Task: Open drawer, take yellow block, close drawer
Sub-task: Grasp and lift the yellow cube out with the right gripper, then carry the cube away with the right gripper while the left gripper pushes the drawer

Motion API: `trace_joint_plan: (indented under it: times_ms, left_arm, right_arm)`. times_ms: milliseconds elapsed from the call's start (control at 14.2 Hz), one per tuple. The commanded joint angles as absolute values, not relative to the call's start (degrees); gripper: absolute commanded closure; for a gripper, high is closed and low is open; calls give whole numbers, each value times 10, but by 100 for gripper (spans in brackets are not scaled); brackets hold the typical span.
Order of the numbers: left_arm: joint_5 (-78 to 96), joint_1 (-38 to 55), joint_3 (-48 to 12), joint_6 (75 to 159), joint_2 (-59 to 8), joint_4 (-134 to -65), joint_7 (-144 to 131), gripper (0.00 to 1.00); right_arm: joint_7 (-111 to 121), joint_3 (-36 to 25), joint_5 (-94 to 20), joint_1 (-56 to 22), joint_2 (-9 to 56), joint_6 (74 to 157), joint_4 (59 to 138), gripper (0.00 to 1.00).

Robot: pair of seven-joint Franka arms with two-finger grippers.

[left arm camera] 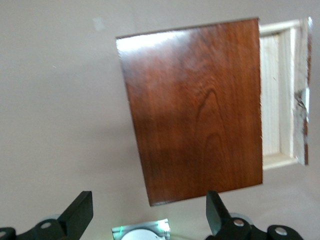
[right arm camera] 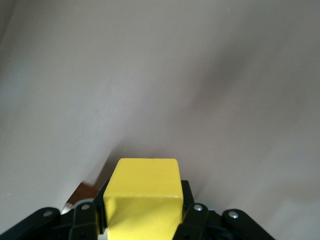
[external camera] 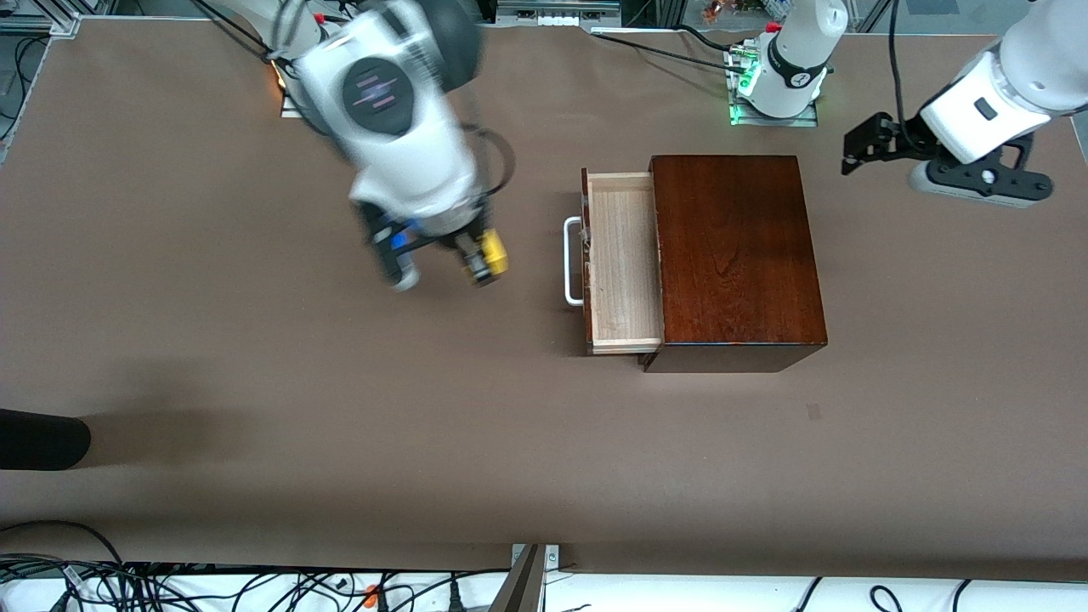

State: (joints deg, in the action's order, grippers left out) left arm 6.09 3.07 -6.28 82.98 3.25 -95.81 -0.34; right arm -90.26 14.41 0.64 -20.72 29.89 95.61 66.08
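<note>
The drawer (external camera: 625,259) stands pulled out of the reddish-brown wooden box (external camera: 735,255), its white handle (external camera: 572,261) pointing toward the right arm's end of the table. Its pale inside shows bare. My right gripper (external camera: 484,259) hangs in the air over the brown table beside the handle, shut on the yellow block (external camera: 493,252). In the right wrist view the yellow block (right arm camera: 142,192) fills the gap of the right gripper (right arm camera: 142,217). My left gripper (external camera: 854,153) waits open above the table at the left arm's end. The left wrist view shows the left gripper (left arm camera: 148,215) empty above the box (left arm camera: 195,110) and drawer (left arm camera: 280,95).
The left arm's base (external camera: 778,76) with a green light stands farther from the front camera than the box. A dark object (external camera: 42,439) pokes in at the right arm's end. Cables (external camera: 170,586) run along the near table edge.
</note>
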Motion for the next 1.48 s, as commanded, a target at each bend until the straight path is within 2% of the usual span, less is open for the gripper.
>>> trace_joint_plan:
  times_ms: [0,281,562,773,1054,1405]
  left_arm:
    - [69,50,-112,816,-10,-938,6,0]
    - [71,76,-161,820,-138,-816,77,0]
    - [87,140,-163,870,-215,-788,153,0]
    - [79,220,-162,946,-265,-787,202,0]
    - [28,286,-162,1083,-323,-790,301,0]
    - [29,295,-162,1177,-381,-795,509,0]
  right_arm:
    - [-686,142,-22,-121,246,920,718,100]
    - [-339,64,-23,-50,231,897,750,100]
    - [-105,-41,-23,-40,226,932,795,100]
    - [40,-102,-23,-35,227,1014,858,100]
    - [161,-113,-55,13,262,1143,932,100]
    - [267,-112,-111,45,366,1258,928,100]
